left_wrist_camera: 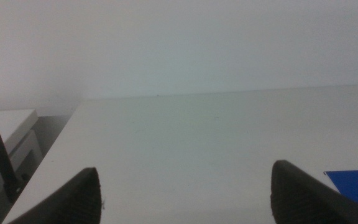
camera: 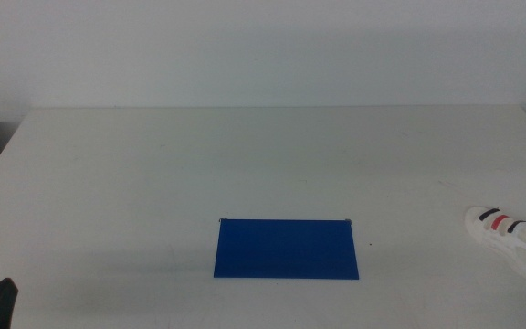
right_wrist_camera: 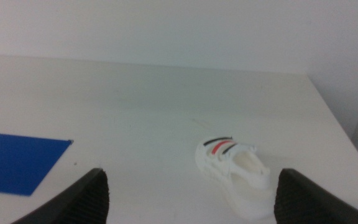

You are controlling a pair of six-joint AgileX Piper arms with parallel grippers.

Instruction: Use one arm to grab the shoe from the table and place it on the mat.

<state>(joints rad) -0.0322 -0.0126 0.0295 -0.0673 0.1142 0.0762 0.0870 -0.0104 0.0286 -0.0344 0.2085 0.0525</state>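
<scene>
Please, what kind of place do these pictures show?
Probably a robot test bench in a lab: a plain off-white table against a bare wall, holding only a blue mat and a small white shoe. The open right tool looks toward the shoe.

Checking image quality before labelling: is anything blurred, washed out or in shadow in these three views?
Middle view: soft, evenly lit; the white shoe nearly blends into the pale table, the mat stands out.
Left wrist view: hazy; the left tool shows blurred, wide-open jaws.
Right wrist view: shoe slightly soft between the right tool jaws.
</scene>
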